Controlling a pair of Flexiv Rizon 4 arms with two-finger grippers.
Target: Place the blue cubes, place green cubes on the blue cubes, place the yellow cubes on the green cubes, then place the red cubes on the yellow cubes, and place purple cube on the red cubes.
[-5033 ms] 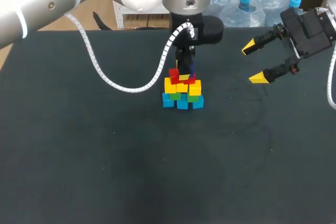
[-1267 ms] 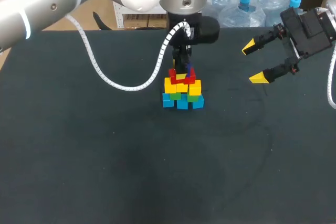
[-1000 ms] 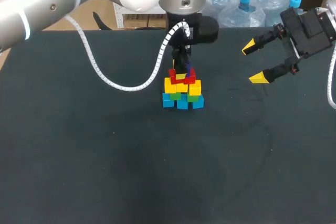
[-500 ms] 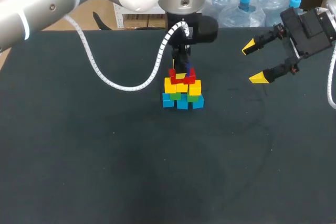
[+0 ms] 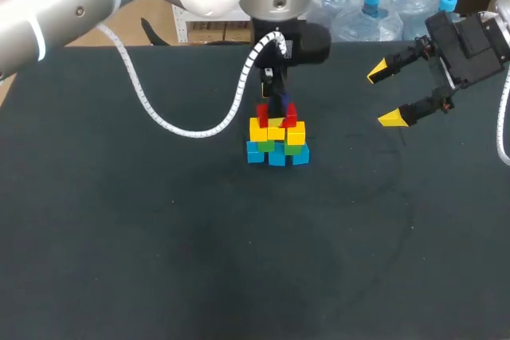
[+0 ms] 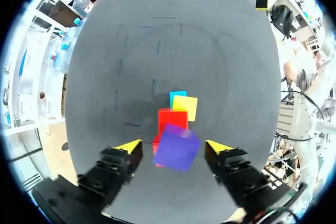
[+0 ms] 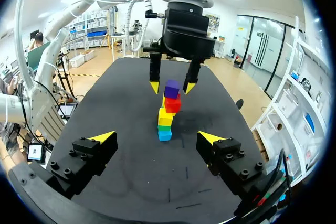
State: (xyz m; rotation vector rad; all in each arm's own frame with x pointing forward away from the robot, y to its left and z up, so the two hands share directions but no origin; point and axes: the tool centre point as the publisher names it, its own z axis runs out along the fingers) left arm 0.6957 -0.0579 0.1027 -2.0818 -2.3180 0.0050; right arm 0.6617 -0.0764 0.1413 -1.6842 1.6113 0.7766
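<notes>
We counted one stack of cubes (image 5: 276,137) near the middle of the far side of the dark table (image 5: 159,236). At the bottom we could see three blue cubes (image 5: 276,157) side by side. Above them peeked two bits of green cubes (image 5: 293,149), though more may have been hidden. On those sat three yellow cubes (image 5: 276,131), and on top of the yellow ones sat two red cubes (image 5: 291,115). There was only one purple cube (image 7: 171,88), and it rested on the red cubes at the very top, turned a little crooked. Our left claw (image 6: 173,145) hung right over the stack with its two yellow fingertips (image 6: 130,146) spread apart, one on each side of the purple cube, and a small gap showed on both sides, so it was not pinching the cube. Our right claw (image 5: 383,97) was also spread wide, and it held nothing, up in the air by the far right of the table, well apart from the stack. A moment before, the left claw had sat tight around the top of the stack, and by now it had opened and let the purple cube stay there. The right arm had not moved at all, and the blue, green and yellow cubes had stayed in their places
</notes>
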